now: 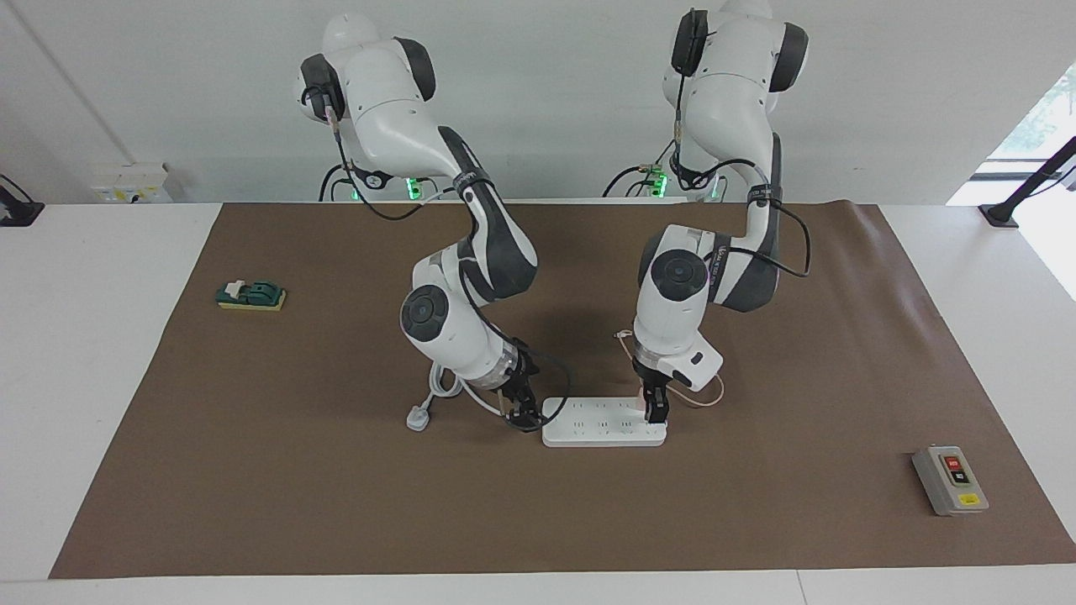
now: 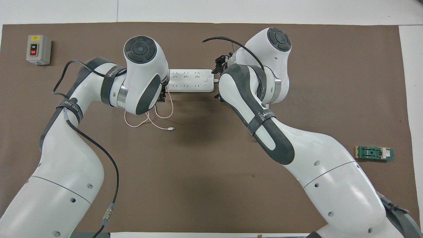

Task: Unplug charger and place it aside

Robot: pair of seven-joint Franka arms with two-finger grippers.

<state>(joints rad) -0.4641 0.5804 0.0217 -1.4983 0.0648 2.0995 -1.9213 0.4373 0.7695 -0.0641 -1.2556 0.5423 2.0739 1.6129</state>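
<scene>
The white power strip [image 1: 598, 423] lies in the middle of the brown mat. The pale pink charger [image 1: 645, 402] sits plugged into the strip's end toward the left arm. My left gripper [image 1: 656, 412] points straight down and is starting to close on the charger. In the overhead view the left wrist hides the charger; only its thin pink cable [image 2: 155, 119] shows, looping on the mat nearer to the robots. My right gripper [image 1: 525, 418] is open, low at the strip's other end where the white cord leaves it, its jaws either side of that end [image 2: 217, 80].
The strip's thick white cord and plug [image 1: 418, 416] lie coiled beside the right gripper. A grey switch box [image 1: 950, 480] sits far out toward the left arm's end. A green block on a yellow base [image 1: 250, 295] lies toward the right arm's end.
</scene>
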